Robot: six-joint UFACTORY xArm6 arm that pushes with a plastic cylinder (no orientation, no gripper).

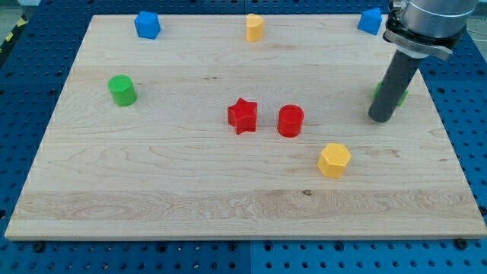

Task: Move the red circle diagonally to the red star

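The red circle (290, 121) stands near the board's middle, just right of the red star (243, 116), with a small gap between them. My tip (380, 119) rests on the board well to the right of the red circle, at about its height in the view. The rod hides most of a green block (401, 94) behind it.
A yellow hexagon (334, 160) lies below and right of the red circle. A green cylinder (122, 90) is at the left. A blue block (147, 24), a yellow block (254, 27) and another blue block (370, 20) line the wooden board's (152, 190) top edge.
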